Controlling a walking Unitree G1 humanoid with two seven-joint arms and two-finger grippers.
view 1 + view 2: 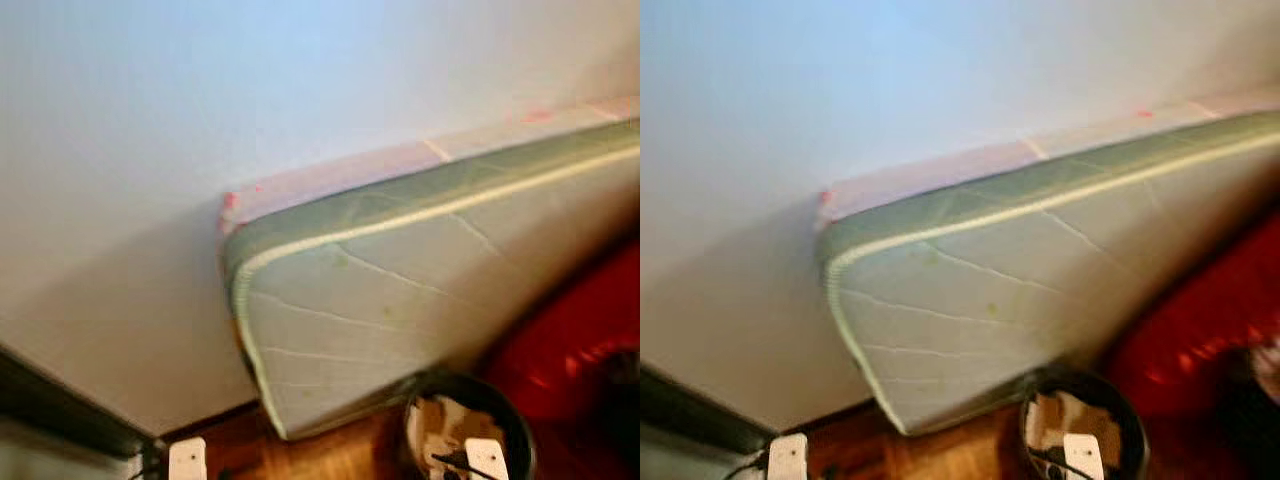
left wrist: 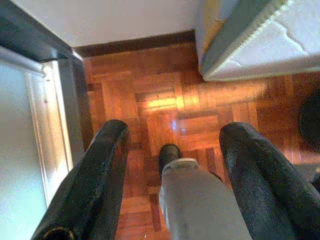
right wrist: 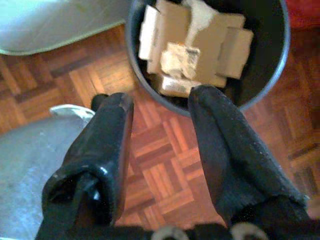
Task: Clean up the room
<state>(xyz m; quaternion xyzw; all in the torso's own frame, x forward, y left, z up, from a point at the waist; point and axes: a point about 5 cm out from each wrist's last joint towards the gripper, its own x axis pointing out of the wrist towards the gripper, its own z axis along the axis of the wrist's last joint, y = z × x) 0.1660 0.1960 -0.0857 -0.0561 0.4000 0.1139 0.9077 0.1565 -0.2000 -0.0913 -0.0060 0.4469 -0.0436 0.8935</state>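
**Nothing in hand, bin at my feet**

The bin (image 3: 210, 50), loaded with cardboard (image 3: 192, 45), stands on the wood floor (image 2: 165, 100) at five o'clock in my head view, just beside the mattress (image 1: 420, 290) leaning on the wall (image 1: 200, 120). My right gripper (image 3: 160, 145) and left gripper (image 2: 172, 170) hang with jaws wide, holding nothing. I judge I'm between items; next I need to find more litter.

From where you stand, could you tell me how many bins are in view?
1. A black bin stands on the parquet floor beside the mattress leaning on the wall, with cardboard inside. Others may sit out of frame.
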